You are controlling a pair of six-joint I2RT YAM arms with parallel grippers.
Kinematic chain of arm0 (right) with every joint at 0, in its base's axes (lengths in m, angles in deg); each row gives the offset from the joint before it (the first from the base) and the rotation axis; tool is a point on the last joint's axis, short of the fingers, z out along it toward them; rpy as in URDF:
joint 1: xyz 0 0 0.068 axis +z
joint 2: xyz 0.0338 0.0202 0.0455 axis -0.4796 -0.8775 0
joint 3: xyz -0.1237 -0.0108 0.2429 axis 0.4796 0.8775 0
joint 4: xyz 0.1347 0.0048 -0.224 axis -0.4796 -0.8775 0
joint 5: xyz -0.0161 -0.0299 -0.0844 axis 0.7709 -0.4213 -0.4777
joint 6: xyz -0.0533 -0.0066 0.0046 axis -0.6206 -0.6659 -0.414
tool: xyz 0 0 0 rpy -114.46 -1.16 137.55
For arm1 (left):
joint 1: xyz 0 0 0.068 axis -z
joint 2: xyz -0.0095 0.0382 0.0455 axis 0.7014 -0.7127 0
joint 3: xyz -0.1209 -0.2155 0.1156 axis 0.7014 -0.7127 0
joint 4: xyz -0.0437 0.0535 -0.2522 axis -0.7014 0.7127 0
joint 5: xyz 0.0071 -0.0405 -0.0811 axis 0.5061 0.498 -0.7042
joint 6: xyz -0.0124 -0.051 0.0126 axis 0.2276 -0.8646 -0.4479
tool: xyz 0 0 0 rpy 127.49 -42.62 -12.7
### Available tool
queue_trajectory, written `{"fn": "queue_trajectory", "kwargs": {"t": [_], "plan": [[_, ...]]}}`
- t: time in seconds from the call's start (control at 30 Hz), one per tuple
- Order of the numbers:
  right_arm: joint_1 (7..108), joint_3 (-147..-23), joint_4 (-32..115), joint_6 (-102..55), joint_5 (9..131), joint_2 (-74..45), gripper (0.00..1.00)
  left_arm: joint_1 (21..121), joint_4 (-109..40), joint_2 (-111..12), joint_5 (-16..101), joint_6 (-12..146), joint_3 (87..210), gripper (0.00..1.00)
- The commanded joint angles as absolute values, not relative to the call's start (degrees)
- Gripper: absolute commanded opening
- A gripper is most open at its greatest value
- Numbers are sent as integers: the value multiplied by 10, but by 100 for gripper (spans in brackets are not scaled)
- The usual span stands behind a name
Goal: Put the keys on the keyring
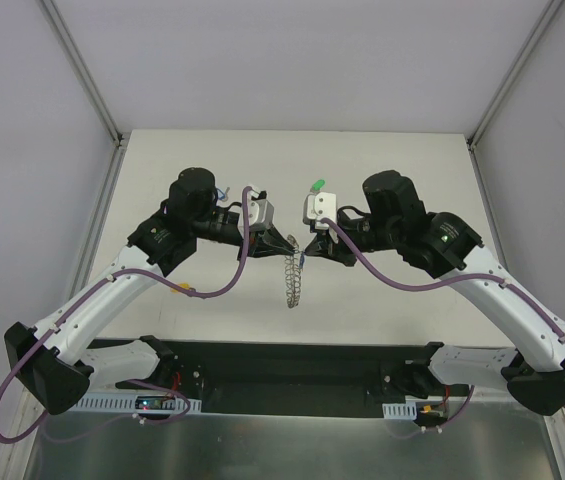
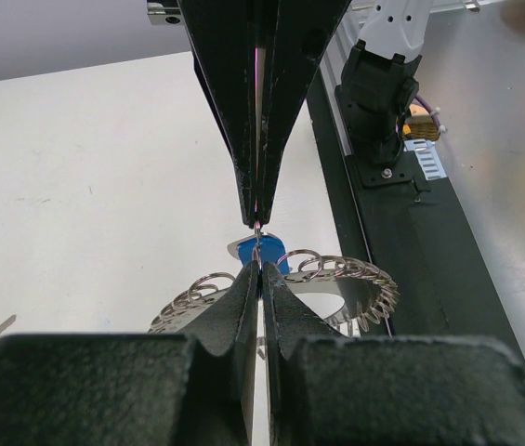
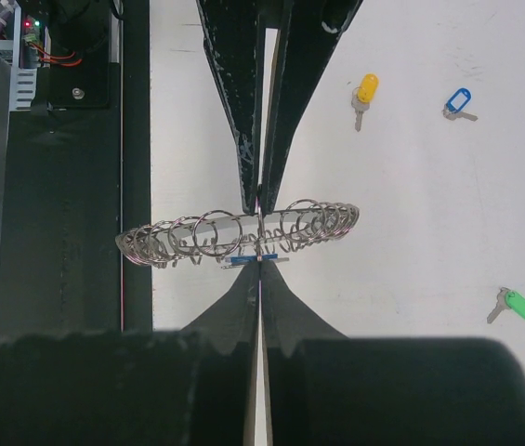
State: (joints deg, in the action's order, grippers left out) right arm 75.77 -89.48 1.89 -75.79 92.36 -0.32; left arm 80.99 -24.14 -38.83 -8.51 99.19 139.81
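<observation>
Silver keyring [image 3: 322, 223] hangs above the table [image 3: 411, 186], left end effector [image 2: 258, 246] and right end effector [image 3: 259, 237] both pinched together at its rim by the blue key [image 2: 278, 256]; threading looks underway, and next the key must slide onto a loop.

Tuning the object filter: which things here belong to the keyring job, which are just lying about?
Job: keyring, solid-blue key, yellow key, green key, blue-rimmed key.
Not the job: purple cable, circuit board by the left arm's base.
</observation>
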Motion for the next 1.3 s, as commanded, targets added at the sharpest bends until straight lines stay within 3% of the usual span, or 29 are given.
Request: {"fn": "queue_trajectory", "kwargs": {"t": [0.0, 1.27], "plan": [[756, -913, 29, -755, 943, -2, 1, 815, -274, -380, -107, 1004, 1404, 0], [758, -909, 35, -760, 935, 1, 1, 815, -275, -380, -106, 1000, 1404, 0]]}}
